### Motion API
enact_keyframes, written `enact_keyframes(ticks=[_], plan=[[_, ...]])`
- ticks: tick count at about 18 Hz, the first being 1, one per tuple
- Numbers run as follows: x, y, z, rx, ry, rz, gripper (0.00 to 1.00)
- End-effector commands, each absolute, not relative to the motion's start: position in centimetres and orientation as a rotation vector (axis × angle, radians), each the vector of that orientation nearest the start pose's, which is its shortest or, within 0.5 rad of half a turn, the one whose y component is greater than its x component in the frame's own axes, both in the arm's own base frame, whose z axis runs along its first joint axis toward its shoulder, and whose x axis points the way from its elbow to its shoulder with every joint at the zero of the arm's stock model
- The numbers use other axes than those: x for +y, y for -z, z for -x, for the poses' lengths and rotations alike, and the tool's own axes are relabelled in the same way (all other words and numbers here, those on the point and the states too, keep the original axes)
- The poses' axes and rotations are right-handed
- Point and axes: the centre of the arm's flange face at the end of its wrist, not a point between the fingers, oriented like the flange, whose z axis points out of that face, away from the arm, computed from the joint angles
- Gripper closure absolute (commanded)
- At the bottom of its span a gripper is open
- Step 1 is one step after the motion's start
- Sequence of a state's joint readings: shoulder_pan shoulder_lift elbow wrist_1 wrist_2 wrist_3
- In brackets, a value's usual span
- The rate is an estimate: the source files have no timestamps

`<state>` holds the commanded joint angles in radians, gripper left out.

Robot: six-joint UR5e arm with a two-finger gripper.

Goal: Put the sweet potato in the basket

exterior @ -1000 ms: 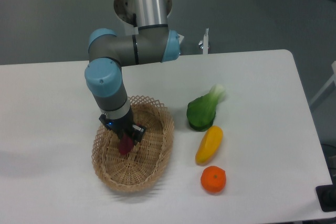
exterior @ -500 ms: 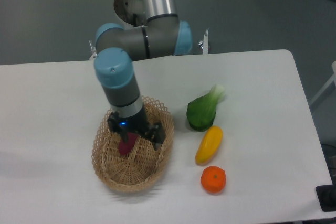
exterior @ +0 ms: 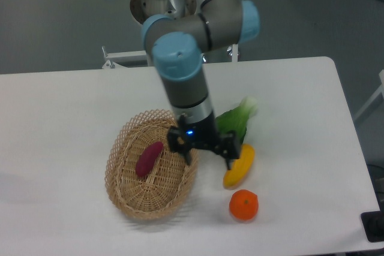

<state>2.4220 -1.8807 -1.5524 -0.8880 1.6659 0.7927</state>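
Observation:
The magenta-purple sweet potato (exterior: 148, 158) lies inside the tan wicker basket (exterior: 129, 199), left of its middle, free of the gripper. My gripper (exterior: 208, 155) is open and empty. It hangs just right of the basket's right rim, with one finger over the rim and the other well above the yellow vegetable. It holds nothing.
A green leafy vegetable (exterior: 236, 122) lies right of the gripper, partly behind the arm. A yellow pepper-like vegetable (exterior: 242, 166) lies just below it, with the right finger well above. A round orange (exterior: 243, 205) sits near the front.
The gripper opened and let go of the sweet potato, which now lies in the basket. The arm has swung right, from over the basket to beside its right rim.

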Motion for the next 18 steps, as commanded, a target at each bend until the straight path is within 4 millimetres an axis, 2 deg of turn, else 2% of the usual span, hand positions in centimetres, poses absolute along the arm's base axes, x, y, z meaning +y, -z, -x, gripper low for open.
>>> enact_keyframes(ticks=[3, 6, 9, 12, 15, 18], plan=[[48.6, -41.8, 41.9, -0.007, -0.504, 2.954, 0.0], [46.2, -42.5, 44.2, 0.03, -0.48, 2.986, 0.0], [44.0, -43.9, 45.1, 0.239, -0.466, 3.004, 0.0], [41.4, -44.8, 46.3, 0.329, -0.432, 3.019, 0.0], [38.6, -45.7, 47.6, 0.552, -0.361, 3.049, 0.0], [36.3, -46.6, 48.7, 0.665, -0.349, 3.022, 0.0]])
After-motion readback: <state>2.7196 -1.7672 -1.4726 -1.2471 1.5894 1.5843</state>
